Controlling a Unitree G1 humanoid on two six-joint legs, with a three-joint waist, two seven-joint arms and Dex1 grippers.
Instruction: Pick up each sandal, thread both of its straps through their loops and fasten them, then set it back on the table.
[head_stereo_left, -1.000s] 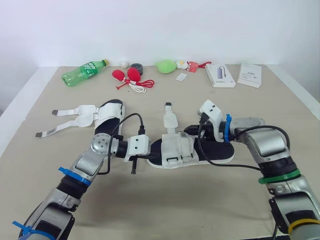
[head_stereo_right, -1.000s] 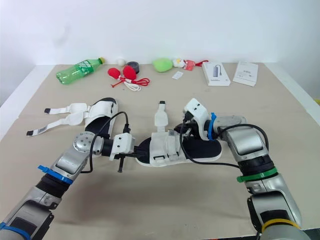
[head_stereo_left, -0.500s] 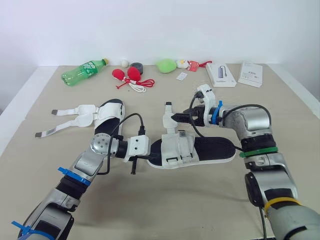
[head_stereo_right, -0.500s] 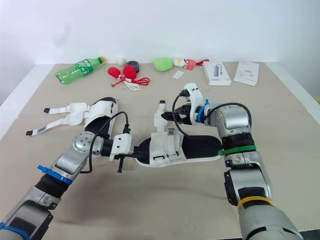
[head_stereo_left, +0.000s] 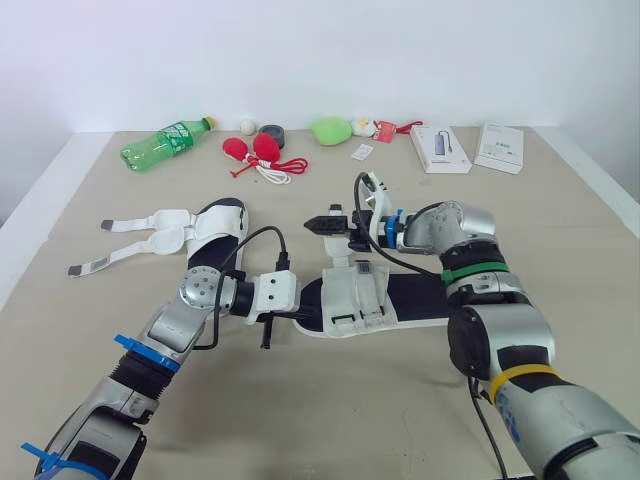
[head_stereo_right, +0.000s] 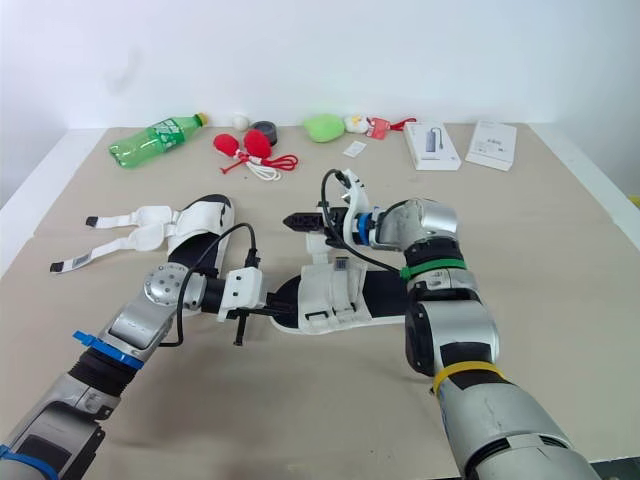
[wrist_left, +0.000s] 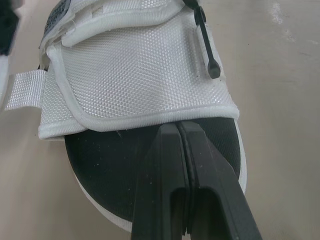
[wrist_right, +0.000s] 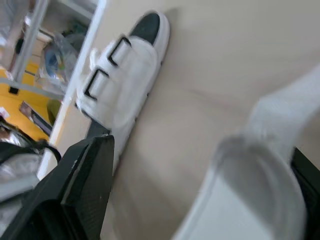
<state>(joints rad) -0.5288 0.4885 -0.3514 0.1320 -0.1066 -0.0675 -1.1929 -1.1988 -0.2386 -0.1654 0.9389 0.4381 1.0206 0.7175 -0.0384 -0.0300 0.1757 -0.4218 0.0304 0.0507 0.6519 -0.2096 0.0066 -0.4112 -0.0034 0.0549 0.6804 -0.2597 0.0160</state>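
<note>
Between the open fingers of my right gripper (head_stereo_left: 318, 222) sits the tip of the loose strap (head_stereo_left: 340, 245). It is not pinched yet. The strap belongs to the sandal (head_stereo_left: 420, 298) that lies flat on the table (head_stereo_left: 320, 420), just under this gripper and a little closer to me.

A moment ago my right gripper was low by the heel end of this sandal. Now it has swung away from the heel and across to the strap tip. I think this means I am lining up to grab the strap, so I can push it through its loop. The other strap on this sandal is already done up, but the job is not over yet.

My right forearm lies nearly level and points toward my left side, with the elbow bent hard. My left arm reaches forward and bends at the elbow toward my right.

My left gripper (wrist_left: 178, 127) is squeezed shut, with its tips on the black toe end of the sandal. I think it holds the shoe in place.

Beyond my left gripper lies the other sandal (head_stereo_left: 215, 232), with both straps loose.
</note>
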